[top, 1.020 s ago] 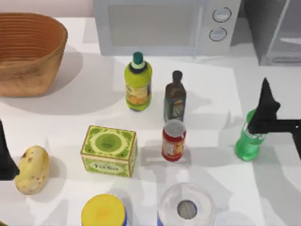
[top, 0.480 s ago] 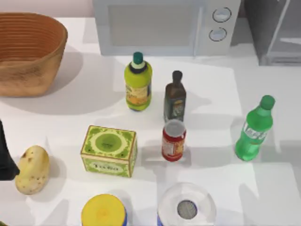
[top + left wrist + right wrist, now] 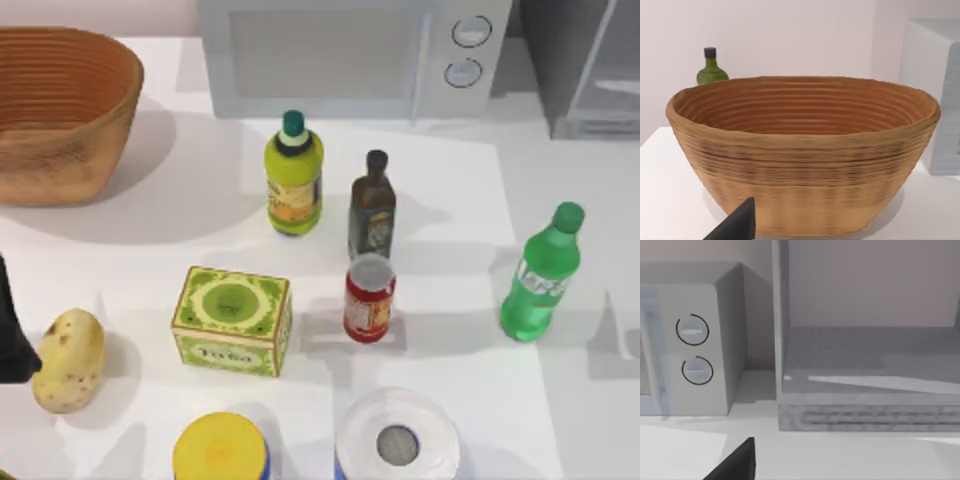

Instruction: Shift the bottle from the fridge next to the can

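My basket [image 3: 60, 110] sits empty beyond my left gripper [image 3: 12, 335], grip state unclear. The bottle [image 3: 541, 275] stands free on the tabletop [image 3: 160, 230], right of the can [image 3: 369, 299].

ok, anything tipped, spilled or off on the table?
Nothing tipped or spilled. The bottle stands upright on the table, out of the fridge, but well to the right of the can, with open space between them.
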